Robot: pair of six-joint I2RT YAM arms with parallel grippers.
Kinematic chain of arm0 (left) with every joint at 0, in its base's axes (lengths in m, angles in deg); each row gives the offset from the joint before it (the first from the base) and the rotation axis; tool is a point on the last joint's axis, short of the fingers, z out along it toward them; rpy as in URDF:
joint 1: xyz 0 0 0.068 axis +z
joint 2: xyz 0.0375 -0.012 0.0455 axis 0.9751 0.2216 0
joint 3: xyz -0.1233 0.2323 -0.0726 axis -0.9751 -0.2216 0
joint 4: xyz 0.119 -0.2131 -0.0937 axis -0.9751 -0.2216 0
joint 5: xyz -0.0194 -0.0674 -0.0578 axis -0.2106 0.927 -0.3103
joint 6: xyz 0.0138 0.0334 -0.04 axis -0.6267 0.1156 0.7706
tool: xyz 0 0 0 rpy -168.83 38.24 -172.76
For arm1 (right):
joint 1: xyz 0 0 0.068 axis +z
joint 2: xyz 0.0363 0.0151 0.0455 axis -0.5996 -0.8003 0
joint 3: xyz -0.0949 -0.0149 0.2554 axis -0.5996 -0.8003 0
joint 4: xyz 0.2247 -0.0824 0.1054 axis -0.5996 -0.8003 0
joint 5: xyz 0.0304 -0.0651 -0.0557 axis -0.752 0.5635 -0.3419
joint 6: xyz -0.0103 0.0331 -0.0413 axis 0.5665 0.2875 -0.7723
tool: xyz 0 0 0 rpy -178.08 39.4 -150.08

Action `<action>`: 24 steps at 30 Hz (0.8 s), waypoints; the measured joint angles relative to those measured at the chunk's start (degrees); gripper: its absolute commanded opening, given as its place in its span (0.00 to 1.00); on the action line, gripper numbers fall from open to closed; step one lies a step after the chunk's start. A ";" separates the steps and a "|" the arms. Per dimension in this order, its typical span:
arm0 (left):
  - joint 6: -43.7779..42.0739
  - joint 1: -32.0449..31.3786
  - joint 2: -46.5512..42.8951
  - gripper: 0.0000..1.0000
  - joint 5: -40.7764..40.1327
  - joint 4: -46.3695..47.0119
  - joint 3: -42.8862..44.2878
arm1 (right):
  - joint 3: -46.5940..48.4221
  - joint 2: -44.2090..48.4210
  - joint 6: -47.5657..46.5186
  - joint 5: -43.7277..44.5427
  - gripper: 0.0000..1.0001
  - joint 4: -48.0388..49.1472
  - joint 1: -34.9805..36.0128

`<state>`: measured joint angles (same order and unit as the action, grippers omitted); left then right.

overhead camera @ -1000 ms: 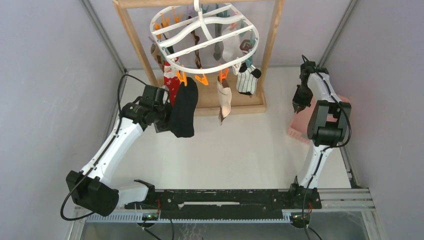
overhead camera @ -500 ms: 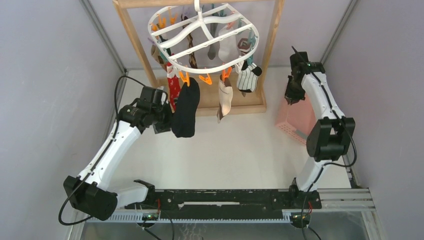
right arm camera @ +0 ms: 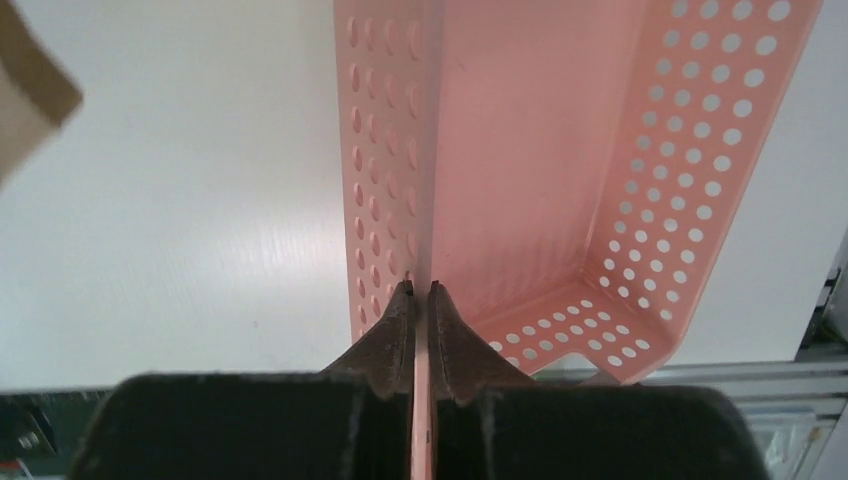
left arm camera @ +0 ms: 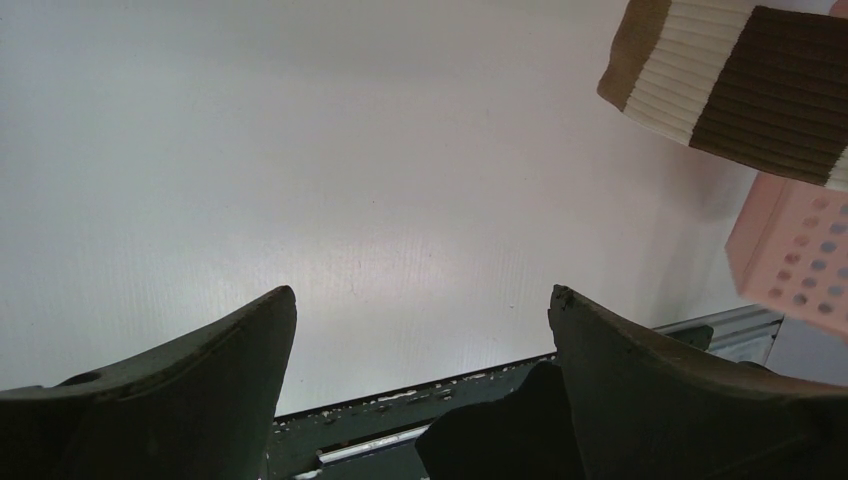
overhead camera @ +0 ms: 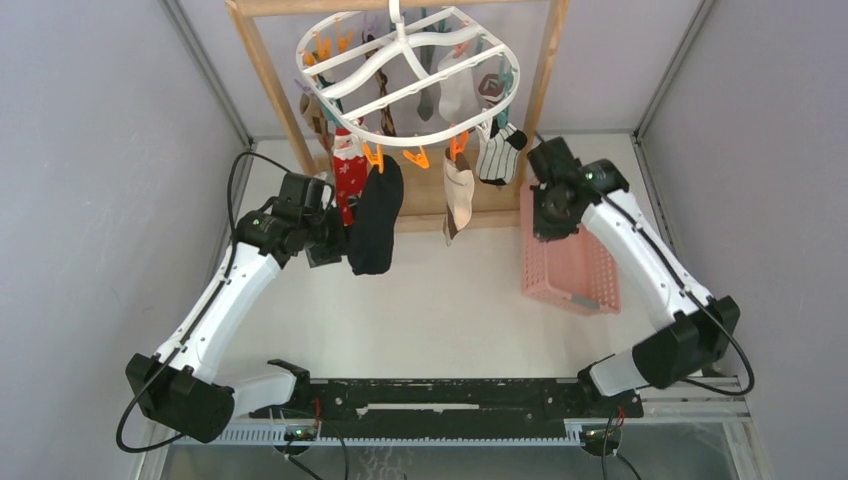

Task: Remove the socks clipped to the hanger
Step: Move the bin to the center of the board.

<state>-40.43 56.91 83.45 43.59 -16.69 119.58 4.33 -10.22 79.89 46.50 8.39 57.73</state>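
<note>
Several socks point(overhead camera: 376, 215) on hanger point(overhead camera: 400, 45), right gripper point(right arm camera: 420, 287) pinching basket point(right arm camera: 520, 150) (left gripper point(left arm camera: 420, 292) agape)

On the white table point(overhead camera: 450, 300), a wooden frame; held above the table, a pink basket point(overhead camera: 570, 275).

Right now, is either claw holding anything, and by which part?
The right claw grips the pink basket by the rim of one wall. The left claw is open, holding nothing.
</note>
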 measured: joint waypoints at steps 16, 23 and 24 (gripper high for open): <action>0.07 0.00 0.02 1.00 -0.02 0.22 0.00 | -14.01 14.80 12.22 3.48 0.00 -5.11 38.82; 0.04 0.00 0.00 1.00 -0.31 0.35 -0.50 | -14.88 8.44 7.13 7.78 0.00 -0.96 51.84; 0.04 0.00 0.00 1.00 -0.52 0.31 -0.55 | -14.88 7.72 5.09 8.13 0.00 0.28 52.74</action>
<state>-40.39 56.91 83.45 43.07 -16.39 119.03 -10.55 -2.51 84.98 54.63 8.67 110.47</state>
